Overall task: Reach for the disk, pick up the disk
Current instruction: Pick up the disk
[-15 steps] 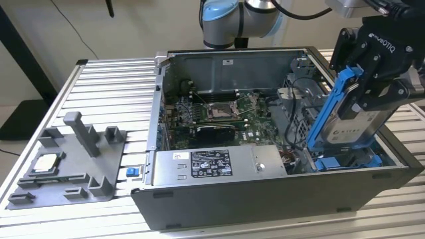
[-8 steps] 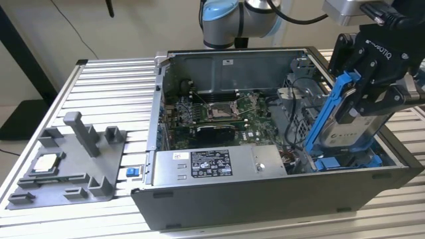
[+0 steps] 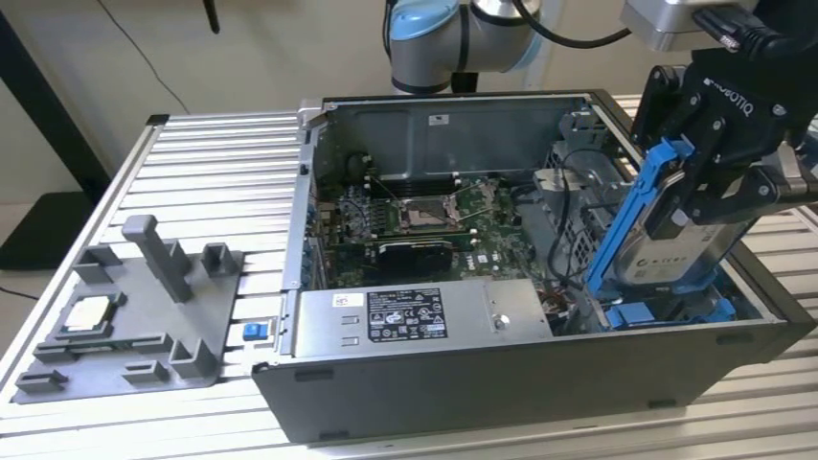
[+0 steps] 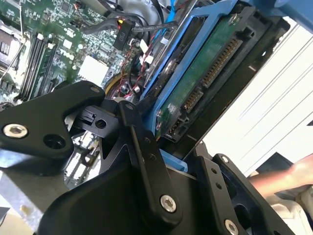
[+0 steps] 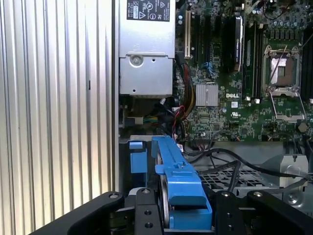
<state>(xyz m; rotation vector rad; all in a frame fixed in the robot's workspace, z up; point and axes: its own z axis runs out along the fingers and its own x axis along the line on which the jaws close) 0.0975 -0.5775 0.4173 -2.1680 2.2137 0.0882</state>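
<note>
On the ribbed metal desk (image 3: 205,163) stands an open computer case (image 3: 511,374); above it the gripper (image 3: 696,196) has its jaws clenched on the tilted disk (image 3: 658,251).

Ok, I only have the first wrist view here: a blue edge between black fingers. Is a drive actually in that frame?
Observer: Yes. In the exterior view the end effector is shut on the disk, silver-grey with a white label.
Operator: Upright?
Observer: Tilted, its lower end inside the computer case.
Operator: Its underside?
Observer: The second wrist view shows a green circuit board.
</note>
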